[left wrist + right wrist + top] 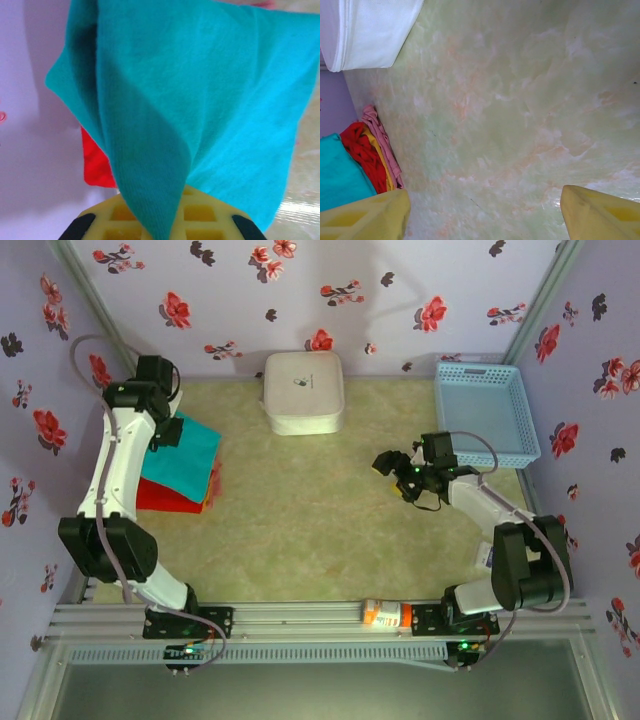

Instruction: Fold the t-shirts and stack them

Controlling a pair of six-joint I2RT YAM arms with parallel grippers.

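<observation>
Your left claw is clenched on the teal tee, probably an edge (cloth hides the pinch). It sits atop the red tee, left side of the bench. Light, limp, will sag: grip corners. Right claw spread, empty.

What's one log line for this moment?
left hand shut on teal t-shirt | right hand open | red t-shirt underneath
</observation>
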